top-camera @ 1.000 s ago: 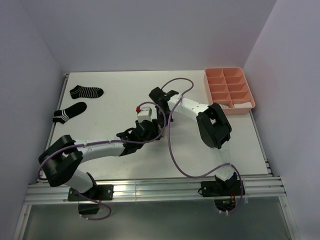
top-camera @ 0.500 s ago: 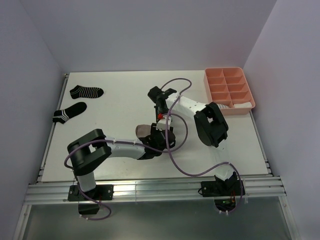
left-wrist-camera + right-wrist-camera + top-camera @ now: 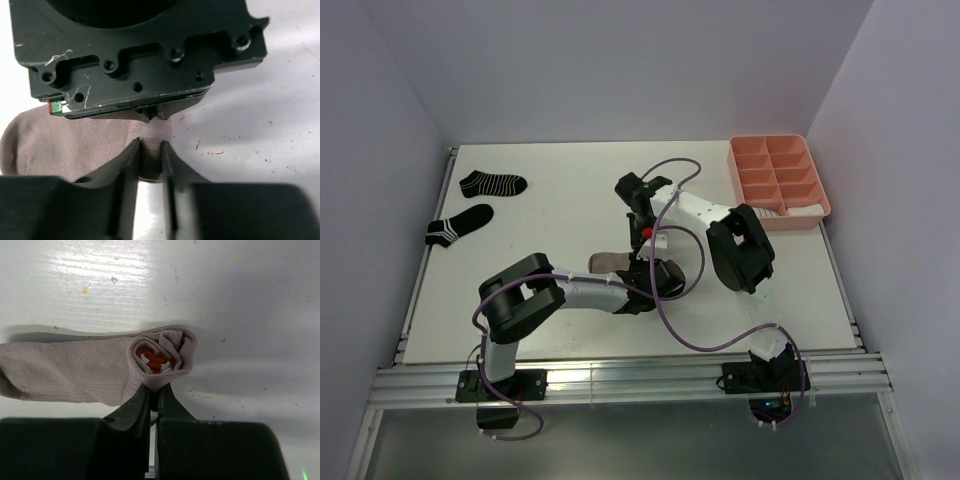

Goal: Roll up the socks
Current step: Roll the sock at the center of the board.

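Observation:
A taupe sock (image 3: 75, 372) lies flat on the white table, its red-white cuff end wound into a roll (image 3: 161, 359). My right gripper (image 3: 155, 391) is shut on the lower edge of that roll. My left gripper (image 3: 150, 146) faces it from the other side, jaws pinched on a fold of the same taupe sock (image 3: 75, 145), right under the right gripper's black body (image 3: 140, 50). From above, both grippers meet mid-table, the left gripper (image 3: 655, 276) below the right gripper (image 3: 642, 238), with the sock's toe end (image 3: 607, 262) sticking out leftward. Two black white-striped socks (image 3: 492, 184) (image 3: 460, 224) lie far left.
A pink divided tray (image 3: 760, 166) stands at the back right, with a white sock (image 3: 802, 211) in its near compartment. Purple cables loop over the table's middle (image 3: 670, 300). White walls close in the left, back and right sides.
The right gripper has barely moved, holding the sock's rolled end low at the table. The left arm has swung right under it, and its jaws have closed on the sock.

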Robot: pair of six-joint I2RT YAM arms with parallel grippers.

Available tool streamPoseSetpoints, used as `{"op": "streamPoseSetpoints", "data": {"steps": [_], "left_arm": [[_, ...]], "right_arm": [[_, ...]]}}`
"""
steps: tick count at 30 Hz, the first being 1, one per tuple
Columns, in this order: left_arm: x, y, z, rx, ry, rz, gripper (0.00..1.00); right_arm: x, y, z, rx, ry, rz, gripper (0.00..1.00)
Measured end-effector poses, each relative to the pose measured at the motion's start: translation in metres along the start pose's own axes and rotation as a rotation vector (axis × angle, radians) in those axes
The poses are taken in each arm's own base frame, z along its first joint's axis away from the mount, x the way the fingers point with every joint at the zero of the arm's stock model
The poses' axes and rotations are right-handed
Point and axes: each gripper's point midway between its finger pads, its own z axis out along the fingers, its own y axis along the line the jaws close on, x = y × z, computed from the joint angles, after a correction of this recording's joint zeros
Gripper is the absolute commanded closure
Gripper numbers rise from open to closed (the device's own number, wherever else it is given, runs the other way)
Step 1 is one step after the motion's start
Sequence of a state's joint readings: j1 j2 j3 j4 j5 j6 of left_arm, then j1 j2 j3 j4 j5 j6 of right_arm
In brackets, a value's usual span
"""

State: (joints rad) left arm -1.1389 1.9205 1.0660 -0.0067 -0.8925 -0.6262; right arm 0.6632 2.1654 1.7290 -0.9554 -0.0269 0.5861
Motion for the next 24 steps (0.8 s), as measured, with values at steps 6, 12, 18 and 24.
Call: {"op": "streamPoseSetpoints", "data": {"steps": [6, 12, 18, 24], "left_arm": [[0.006, 0.004, -0.004, -0.047, 0.039, -0.065, 0.99], [0.012, 0.015, -0.014, -0.051, 0.079, -0.152, 0.99], [0.018, 0.031, -0.022, -0.026, 0.129, -0.254, 0.99], [0.024, 0.049, -0.034, 0.015, 0.173, -0.345, 0.99]], "right_arm": [[0.003, 0.006, 0.001, -0.031, 0.015, 0.02, 1.0], [0.009, 0.012, 0.001, -0.109, 0.034, 0.075, 1.0], [0.017, 0.028, 0.0, -0.226, 0.036, 0.105, 0.64], [0.017, 0.031, -0.007, -0.346, -0.035, 0.15, 0.52]]}}
